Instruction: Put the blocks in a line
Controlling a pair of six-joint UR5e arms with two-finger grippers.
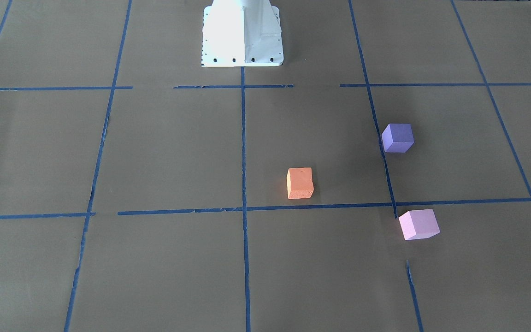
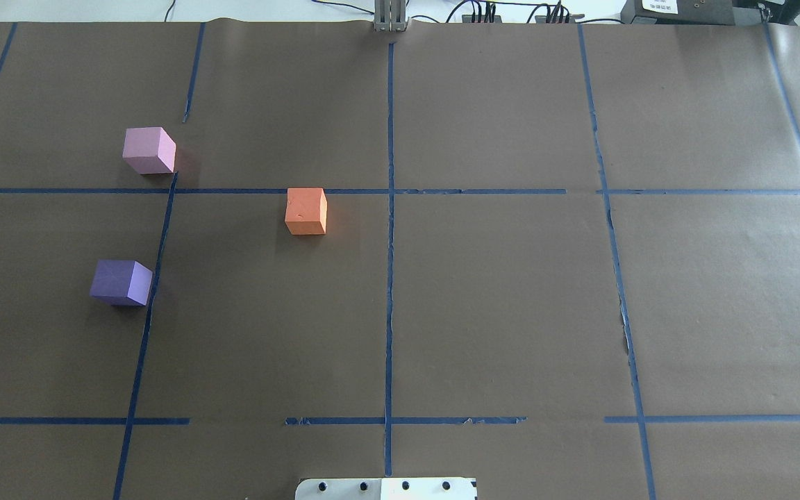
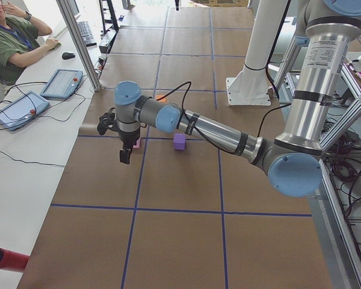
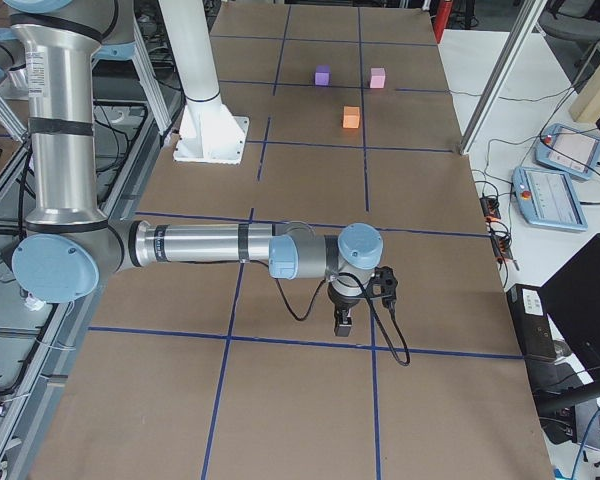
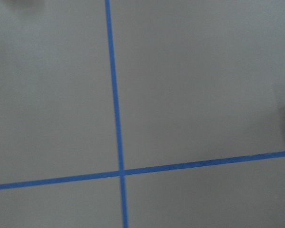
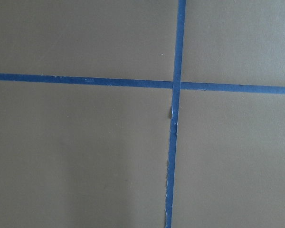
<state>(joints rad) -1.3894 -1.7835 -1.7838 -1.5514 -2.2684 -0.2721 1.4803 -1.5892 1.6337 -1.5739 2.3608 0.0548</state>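
Orange block, purple block, pink block sit unaligned near the left gripper (open or not, can't tell), so grabbing one's next.

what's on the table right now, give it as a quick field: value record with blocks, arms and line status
orange block: robot's left half of table, nearest the centre tape line
purple block: further left, closest to the robot base
pink block: further left, farthest from the base
line status: not lined up; the three form a triangle, none touching
left hand: pointing down, no block in its wrist view; open or shut cannot tell
right hand: pointing down, far from the blocks; open or shut cannot tell
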